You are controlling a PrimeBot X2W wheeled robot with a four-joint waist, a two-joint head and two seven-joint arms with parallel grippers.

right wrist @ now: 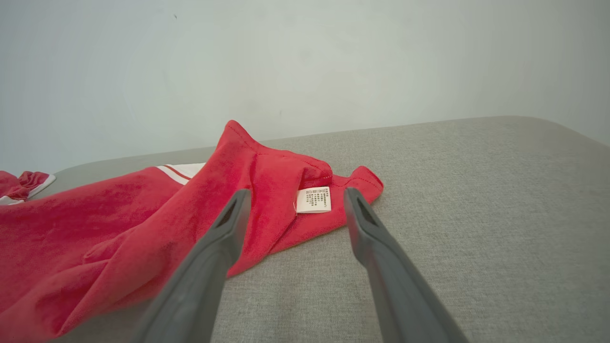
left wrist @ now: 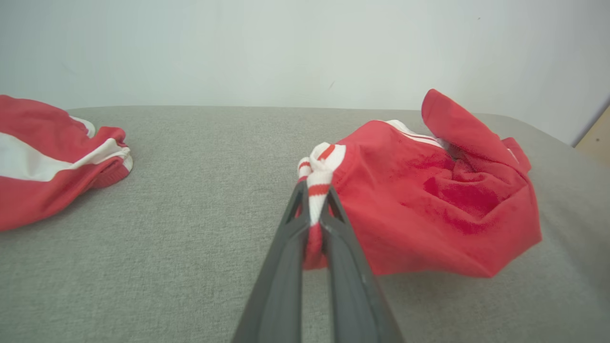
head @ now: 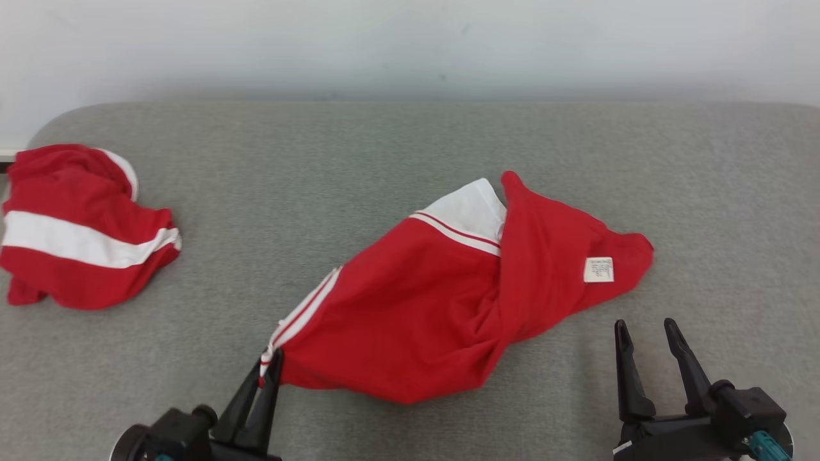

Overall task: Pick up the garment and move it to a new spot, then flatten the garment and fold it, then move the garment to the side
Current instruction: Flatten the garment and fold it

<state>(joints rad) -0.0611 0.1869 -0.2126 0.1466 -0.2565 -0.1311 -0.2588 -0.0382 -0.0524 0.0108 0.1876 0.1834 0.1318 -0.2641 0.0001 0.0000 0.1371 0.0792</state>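
Garment [head: 416, 307] pinched at perhaps its cuff [left wrist: 319, 166] by left pincer [head: 272, 362].

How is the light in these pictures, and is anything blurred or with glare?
Head view: soft, even light, no glare; the garment casts only a thin shadow on the table. Left wrist view: the left claw is sharp at its tips, softer toward the bottom edge. Right wrist view: the right claw looks slightly soft, the label sharper.
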